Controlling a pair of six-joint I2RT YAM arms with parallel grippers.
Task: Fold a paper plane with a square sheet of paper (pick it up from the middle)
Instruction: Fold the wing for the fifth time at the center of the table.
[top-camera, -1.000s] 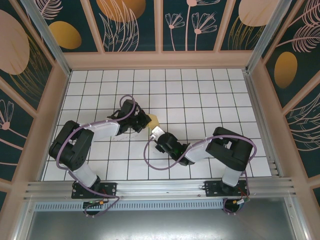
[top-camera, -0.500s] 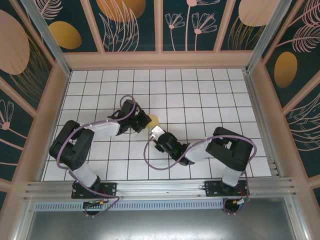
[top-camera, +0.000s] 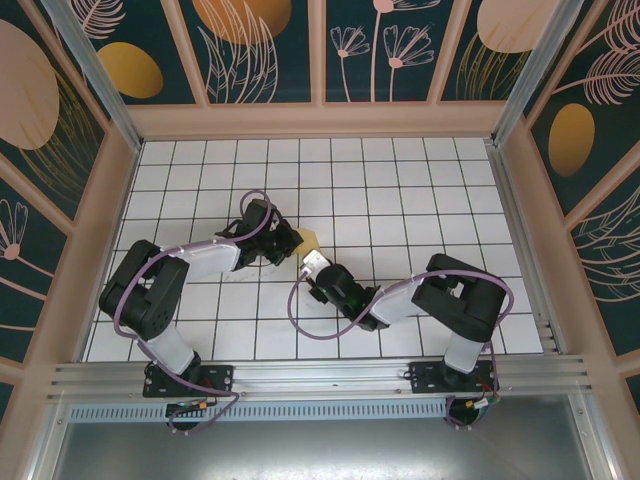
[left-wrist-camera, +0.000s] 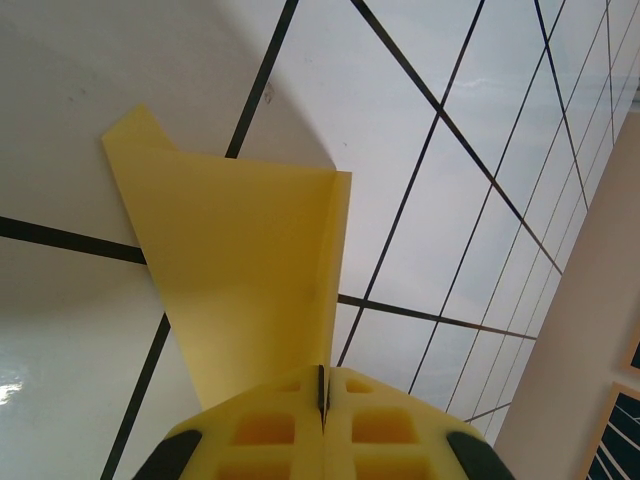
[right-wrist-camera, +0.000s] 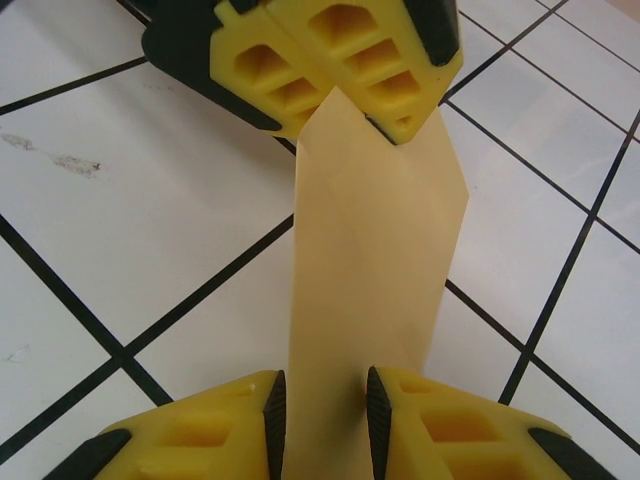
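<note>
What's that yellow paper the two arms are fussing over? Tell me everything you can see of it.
The paper is thin, plain pale yellow, folded into a narrow strip with long creases and slanted corners. It seems lifted off the white tiled table, near its middle. The left gripper is shut on one end; the other end runs between the right gripper's parted fingers.

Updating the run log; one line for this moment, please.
left gripper shut on paper | right gripper open, straddling paper | paper part-folded
</note>
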